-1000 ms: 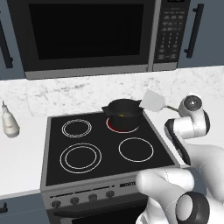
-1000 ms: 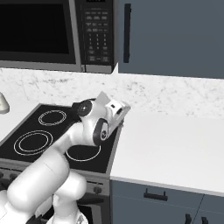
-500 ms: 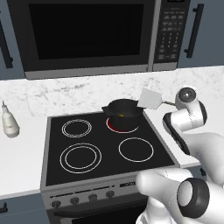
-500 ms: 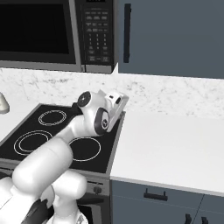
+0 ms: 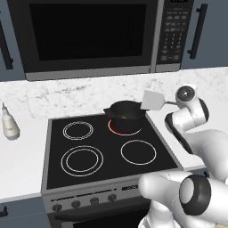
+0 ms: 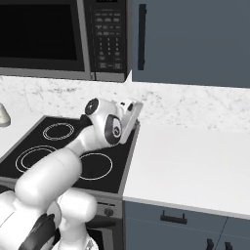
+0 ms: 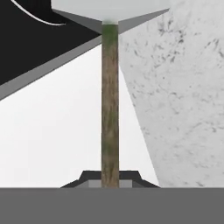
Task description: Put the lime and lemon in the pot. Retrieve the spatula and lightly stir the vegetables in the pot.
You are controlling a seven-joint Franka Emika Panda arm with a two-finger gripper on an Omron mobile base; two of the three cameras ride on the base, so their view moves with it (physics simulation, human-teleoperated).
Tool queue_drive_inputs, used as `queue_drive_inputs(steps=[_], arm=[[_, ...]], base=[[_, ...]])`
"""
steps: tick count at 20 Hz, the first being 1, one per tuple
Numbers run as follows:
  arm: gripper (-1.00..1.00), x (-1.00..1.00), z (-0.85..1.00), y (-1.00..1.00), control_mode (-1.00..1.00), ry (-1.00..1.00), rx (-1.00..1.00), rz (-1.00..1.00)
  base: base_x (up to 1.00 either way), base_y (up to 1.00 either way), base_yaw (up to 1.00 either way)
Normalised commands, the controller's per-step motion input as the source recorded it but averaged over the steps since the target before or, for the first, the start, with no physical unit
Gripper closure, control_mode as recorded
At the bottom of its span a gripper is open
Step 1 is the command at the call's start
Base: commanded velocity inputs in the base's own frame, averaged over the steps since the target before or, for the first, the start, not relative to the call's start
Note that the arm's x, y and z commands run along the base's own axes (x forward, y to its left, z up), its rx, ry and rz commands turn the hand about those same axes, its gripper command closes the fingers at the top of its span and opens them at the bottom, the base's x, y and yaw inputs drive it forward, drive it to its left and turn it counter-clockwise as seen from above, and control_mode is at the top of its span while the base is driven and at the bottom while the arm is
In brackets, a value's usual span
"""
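Spatula (image 5: 154, 100) swung potward, claw (image 7: 110, 180) clamped

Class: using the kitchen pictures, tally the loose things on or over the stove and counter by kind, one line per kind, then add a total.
Pots: 1 — pot
Fruit: 1 — lemon in the pot
Spatulas: 1 — spatula, held in the shut tool
Bottles: 1 — bottle
Total: 4

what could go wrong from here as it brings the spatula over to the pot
The gripper holds the spatula at the far end of its handle, so the blade could twist or slip when it stirs. The blade hangs beside the pot rim; a low sweep might knock the small pot off its burner.
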Motion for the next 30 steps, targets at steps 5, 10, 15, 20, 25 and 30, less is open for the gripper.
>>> queue_drive_inputs(steps=[5, 10, 15, 20, 25, 30], arm=[[1.0, 0.2, 0.24, 0.0, -1.0, 0.05, -0.24, 0.05], [1.0, 0.03, 0.18, 0.0, -1.0, 0.01, -0.24, 0.21], [1.0, 0.0, 0.19, 0.04, -1.0, 0.0, -0.09, 0.24], [1.0, 0.02, 0.35, 0.01, -1.0, -0.03, -0.14, 0.24], [1.0, 0.08, 0.44, 0.0, -1.0, -0.12, -0.24, 0.24], [1.0, 0.0, 0.17, 0.02, -1.0, -0.31, -0.21, 0.1]], base=[[0.0, 0.0, 0.0], [0.0, 0.0, 0.0], [0.0, 0.0, 0.0], [0.0, 0.0, 0.0], [0.0, 0.0, 0.0], [0.0, 0.0, 0.0]])
